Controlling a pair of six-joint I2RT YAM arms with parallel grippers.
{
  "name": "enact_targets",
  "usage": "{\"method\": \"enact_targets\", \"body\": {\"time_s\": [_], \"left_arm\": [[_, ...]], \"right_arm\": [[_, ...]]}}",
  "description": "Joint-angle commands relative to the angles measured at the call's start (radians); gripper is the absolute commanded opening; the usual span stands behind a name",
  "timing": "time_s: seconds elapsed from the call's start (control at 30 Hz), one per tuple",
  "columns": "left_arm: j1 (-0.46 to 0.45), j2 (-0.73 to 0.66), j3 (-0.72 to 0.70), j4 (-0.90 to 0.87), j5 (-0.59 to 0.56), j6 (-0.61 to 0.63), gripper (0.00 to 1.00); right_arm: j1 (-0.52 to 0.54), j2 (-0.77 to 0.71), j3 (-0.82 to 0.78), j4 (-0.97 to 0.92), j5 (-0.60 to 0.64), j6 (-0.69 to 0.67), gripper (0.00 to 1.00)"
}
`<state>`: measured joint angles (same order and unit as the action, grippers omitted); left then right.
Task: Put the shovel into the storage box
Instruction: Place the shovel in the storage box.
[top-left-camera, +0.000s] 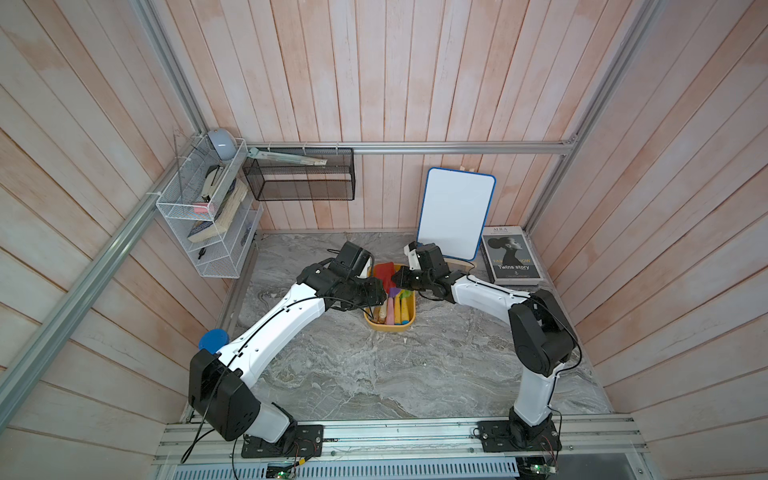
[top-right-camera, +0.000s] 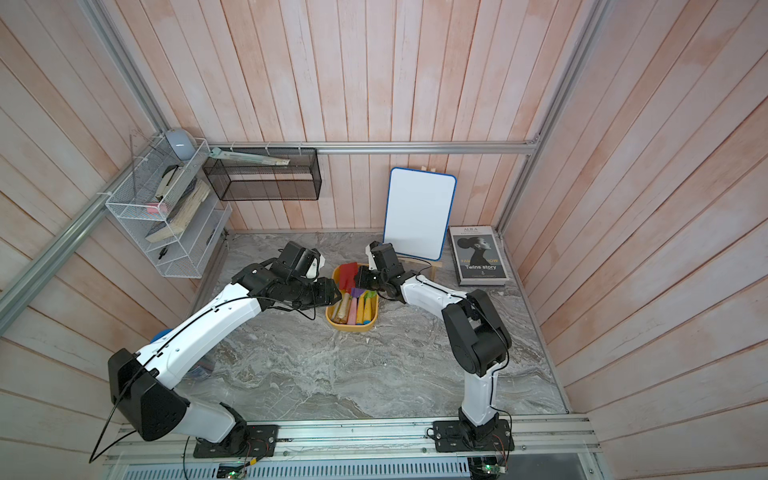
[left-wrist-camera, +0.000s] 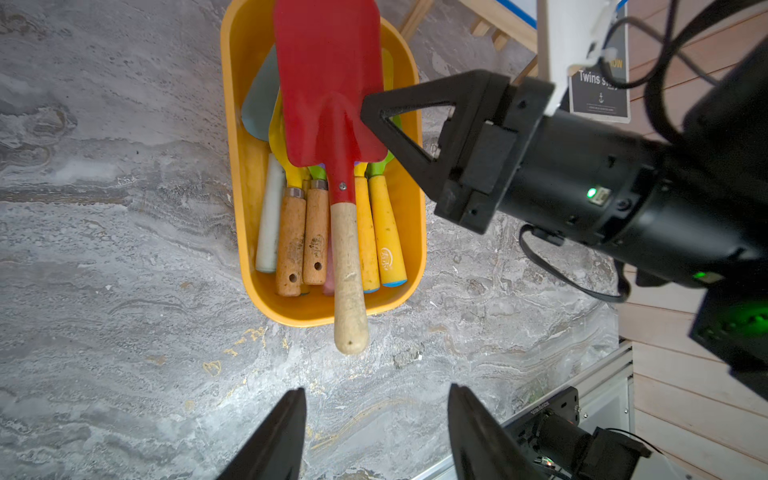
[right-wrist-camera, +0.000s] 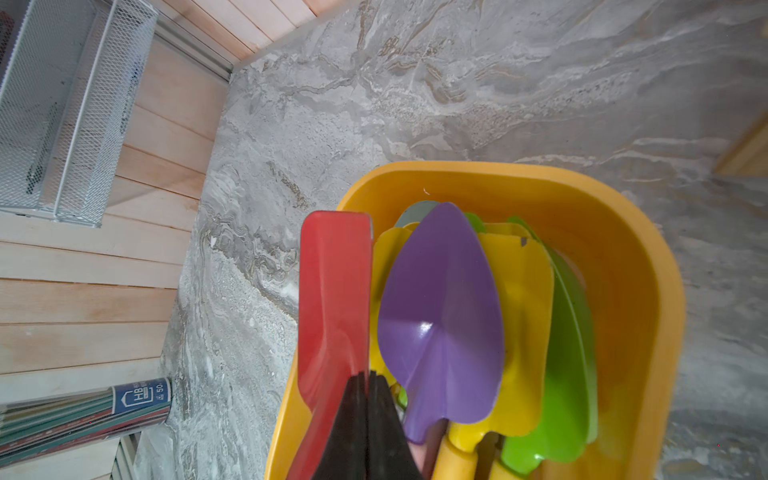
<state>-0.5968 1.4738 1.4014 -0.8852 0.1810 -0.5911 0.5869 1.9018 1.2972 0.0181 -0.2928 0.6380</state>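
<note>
While clamped at one blade edge between the pressed-together fingers of the right gripper (right-wrist-camera: 368, 376), red wooden-handled shovel (left-wrist-camera: 328, 83): lies lengthwise over the yellow-orange storage box (left-wrist-camera: 245, 187), above purple trowel (right-wrist-camera: 440, 316) and yellow and green ones, handle end jutting past the rim. Left gripper (left-wrist-camera: 376, 388): fingers apart, empty, just beyond that handle end. Whiteboard (top-left-camera: 455, 212) and book (top-left-camera: 513, 255) at far edge of marble tabletop (top-left-camera: 374, 374).

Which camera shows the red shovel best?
The left wrist view: the red shovel shows whole, blade to wooden handle, above the storage box. The right wrist view shows only its blade; both top views, a small red patch.
</note>
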Motion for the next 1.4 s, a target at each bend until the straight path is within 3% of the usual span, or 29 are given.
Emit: {"method": "enact_targets", "body": {"time_s": [0.0, 0.6, 1.37], "left_arm": [[-0.004, -0.044, -0.020, 0.050, -0.026, 0.007, 0.60], [-0.003, -0.148, -0.090, 0.129, -0.054, 0.010, 0.60], [-0.001, -0.161, -0.111, 0.147, -0.058, 0.030, 0.60]], "right_arm": [[-0.003, 0.024, 0.005, 0.043, -0.038, -0.021, 0.00], [-0.007, 0.126, 0.012, 0.132, -0.048, -0.041, 0.00], [-0.008, 0.169, -0.036, 0.213, 0.009, -0.037, 0.00]]}}
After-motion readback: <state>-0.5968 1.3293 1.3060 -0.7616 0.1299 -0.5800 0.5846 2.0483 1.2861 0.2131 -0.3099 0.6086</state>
